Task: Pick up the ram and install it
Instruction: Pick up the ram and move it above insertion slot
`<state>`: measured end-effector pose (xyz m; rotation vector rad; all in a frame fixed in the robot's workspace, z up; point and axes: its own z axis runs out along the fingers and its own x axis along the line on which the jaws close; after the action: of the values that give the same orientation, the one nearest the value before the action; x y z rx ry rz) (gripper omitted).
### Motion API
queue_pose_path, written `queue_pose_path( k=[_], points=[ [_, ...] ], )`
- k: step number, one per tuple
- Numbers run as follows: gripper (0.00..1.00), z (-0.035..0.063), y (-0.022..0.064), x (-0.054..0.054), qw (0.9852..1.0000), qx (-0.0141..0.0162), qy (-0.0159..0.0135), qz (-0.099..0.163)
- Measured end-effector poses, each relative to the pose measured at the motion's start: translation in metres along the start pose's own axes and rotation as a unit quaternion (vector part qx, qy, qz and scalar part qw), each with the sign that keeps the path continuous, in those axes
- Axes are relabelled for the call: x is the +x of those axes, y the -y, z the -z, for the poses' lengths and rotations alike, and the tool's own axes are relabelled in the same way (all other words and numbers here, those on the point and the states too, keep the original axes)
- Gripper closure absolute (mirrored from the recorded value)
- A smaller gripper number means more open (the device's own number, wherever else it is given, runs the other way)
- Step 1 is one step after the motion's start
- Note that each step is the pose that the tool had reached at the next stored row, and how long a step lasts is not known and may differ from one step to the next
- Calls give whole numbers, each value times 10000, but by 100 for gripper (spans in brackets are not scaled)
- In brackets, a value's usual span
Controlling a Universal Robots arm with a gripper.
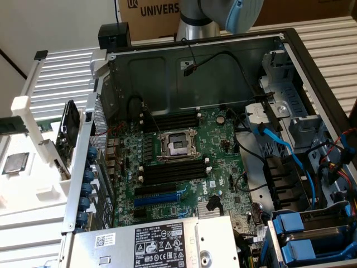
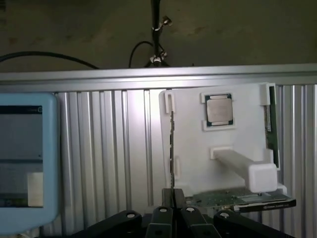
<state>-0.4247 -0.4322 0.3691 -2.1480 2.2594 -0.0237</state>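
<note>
Nearly closed tool (image 2: 173,195), apparently around ram (image 2: 172,144)

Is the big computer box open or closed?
Open. The computer box has no side cover, so the green board inside shows.

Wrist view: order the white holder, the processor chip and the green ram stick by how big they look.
Largest: the white holder, by far.
Next, no firm order: the ram looks longer but is a thin strip; the processor chip is shorter but covers more area.
</note>
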Motion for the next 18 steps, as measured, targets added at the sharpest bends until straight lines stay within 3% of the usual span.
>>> queue_pose_path(
  k=[7,18],
  points=[
    [87,147,323,23,10000,-1,1,0],
    [87,224,830,20,10000,-6,0,0]
  ],
)
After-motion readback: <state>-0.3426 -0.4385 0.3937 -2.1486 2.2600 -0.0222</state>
